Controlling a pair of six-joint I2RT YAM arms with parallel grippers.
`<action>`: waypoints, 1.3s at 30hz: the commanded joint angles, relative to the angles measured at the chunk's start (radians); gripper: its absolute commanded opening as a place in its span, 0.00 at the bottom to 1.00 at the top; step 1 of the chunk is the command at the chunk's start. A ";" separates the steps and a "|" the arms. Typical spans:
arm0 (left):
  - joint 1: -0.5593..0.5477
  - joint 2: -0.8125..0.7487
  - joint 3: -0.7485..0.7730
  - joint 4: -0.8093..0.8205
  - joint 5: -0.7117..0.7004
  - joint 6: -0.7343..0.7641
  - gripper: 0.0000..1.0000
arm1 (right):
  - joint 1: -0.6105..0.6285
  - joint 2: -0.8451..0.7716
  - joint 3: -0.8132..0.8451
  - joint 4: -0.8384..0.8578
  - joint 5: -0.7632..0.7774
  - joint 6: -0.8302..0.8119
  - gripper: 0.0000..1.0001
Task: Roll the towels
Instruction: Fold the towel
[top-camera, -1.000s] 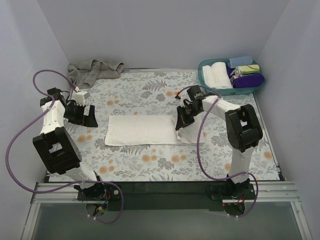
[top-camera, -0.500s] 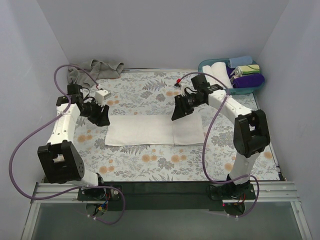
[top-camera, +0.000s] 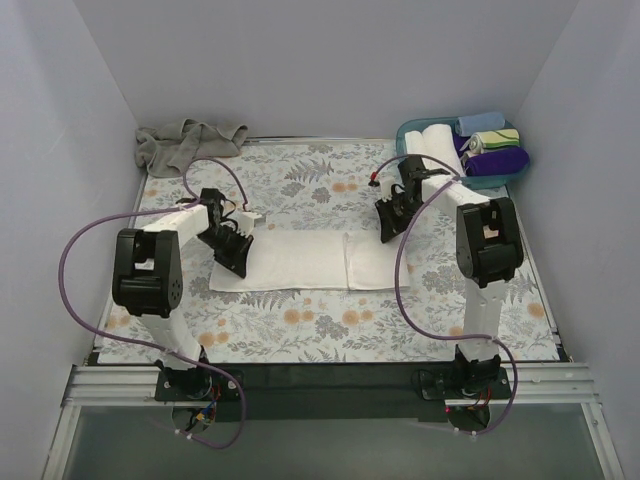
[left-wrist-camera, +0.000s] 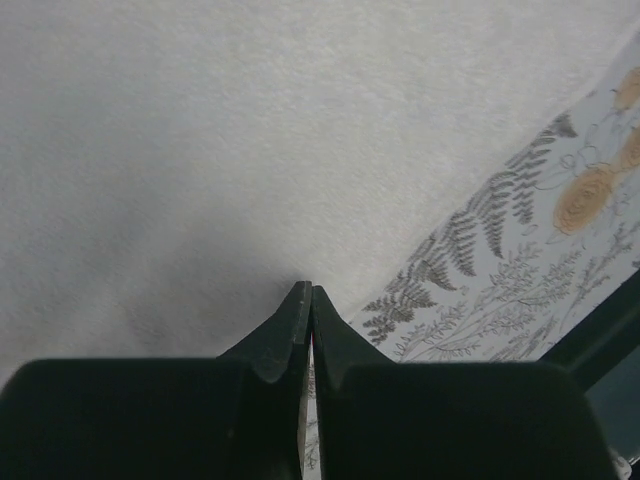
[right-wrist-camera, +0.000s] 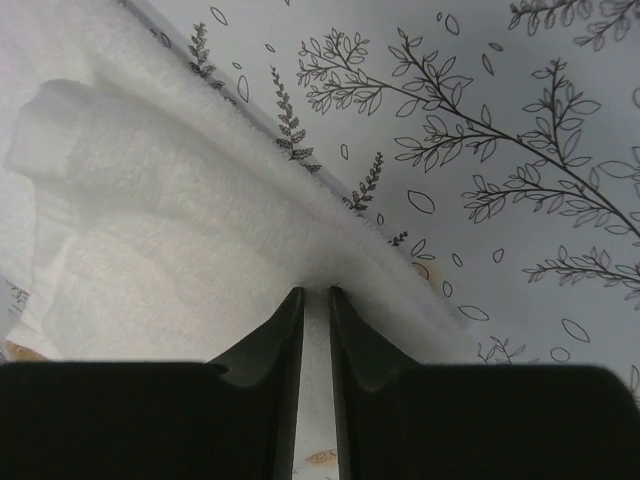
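Observation:
The white towel (top-camera: 295, 258) lies flat across the middle of the flowered table, its right end folded over on itself. My left gripper (top-camera: 237, 258) is down on the towel's left end. In the left wrist view its jaws (left-wrist-camera: 305, 290) are shut tip to tip against the white towel (left-wrist-camera: 250, 150), close to its edge. My right gripper (top-camera: 388, 228) is at the far edge of the folded right end. In the right wrist view its jaws (right-wrist-camera: 316, 292) stand a narrow slit apart, with the puckered edge of the towel (right-wrist-camera: 150, 220) just beyond the tips. A grey-beige towel (top-camera: 185, 140) lies crumpled at the back left corner.
A teal basket (top-camera: 470, 181) at the back right holds several rolled towels, white, blue, green and purple. Purple cables loop from both arms over the table. Walls close in the table on the left, back and right.
My left arm swung in from the left side onto the towel's left end and its jaws closed. My right gripper let go and shifted right to the folded end's far edge.

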 joint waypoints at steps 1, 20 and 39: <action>0.005 0.069 0.045 0.076 -0.101 -0.050 0.00 | 0.009 0.015 -0.010 -0.023 0.076 -0.056 0.17; -0.036 0.639 1.061 0.053 0.032 -0.002 0.35 | 0.258 -0.297 -0.391 -0.152 -0.393 -0.113 0.34; -0.205 0.416 0.597 0.130 -0.110 -0.085 0.04 | 0.198 -0.154 -0.334 -0.068 -0.372 -0.038 0.29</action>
